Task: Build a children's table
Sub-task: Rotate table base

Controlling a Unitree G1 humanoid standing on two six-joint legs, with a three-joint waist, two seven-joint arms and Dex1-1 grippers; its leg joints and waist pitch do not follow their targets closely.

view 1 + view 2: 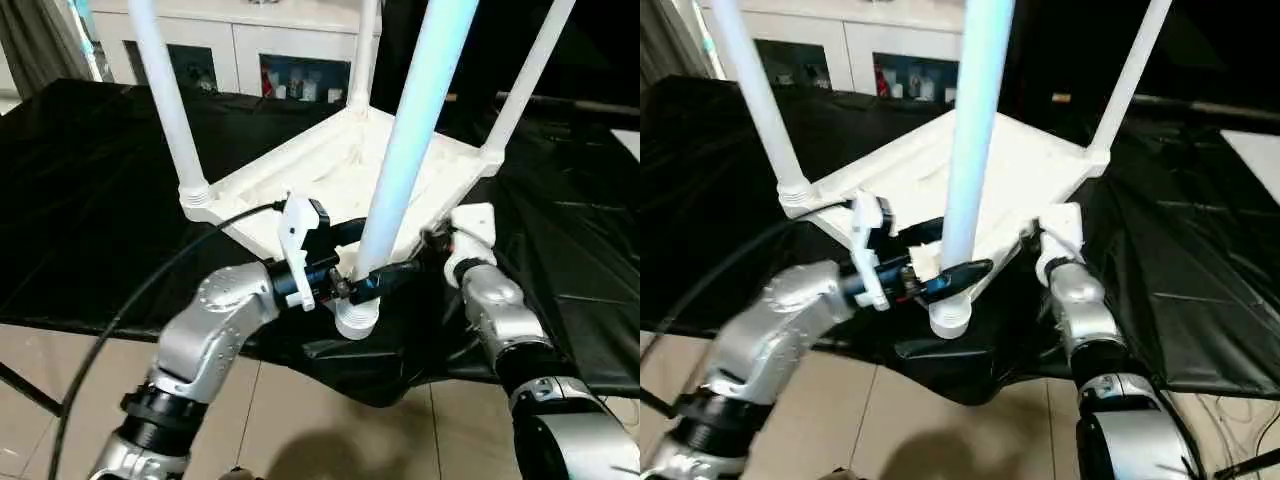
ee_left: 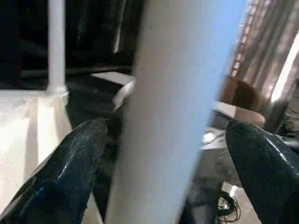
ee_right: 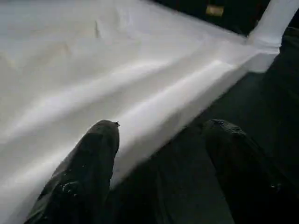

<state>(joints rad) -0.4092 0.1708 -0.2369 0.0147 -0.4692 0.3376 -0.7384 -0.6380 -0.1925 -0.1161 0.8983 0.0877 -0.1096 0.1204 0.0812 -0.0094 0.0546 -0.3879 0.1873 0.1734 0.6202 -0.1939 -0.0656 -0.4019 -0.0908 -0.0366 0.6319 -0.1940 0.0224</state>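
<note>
Wide-open left gripper [image 1: 352, 282] brackets the upturned children's table's [image 1: 330, 165] fourth leg [image 1: 400, 170], apparently seated; right gripper [image 3: 159, 172] gapes empty.

Leg [image 1: 415, 130] tops cut off at frame edge; right tool [image 1: 432, 240] tips visible at tabletop's edge.

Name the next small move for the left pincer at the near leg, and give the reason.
Probably close the left pincer on the near leg: its fingers stand open on either side of the tube, low near the corner socket, with visible gaps, so nothing is held yet.
</note>
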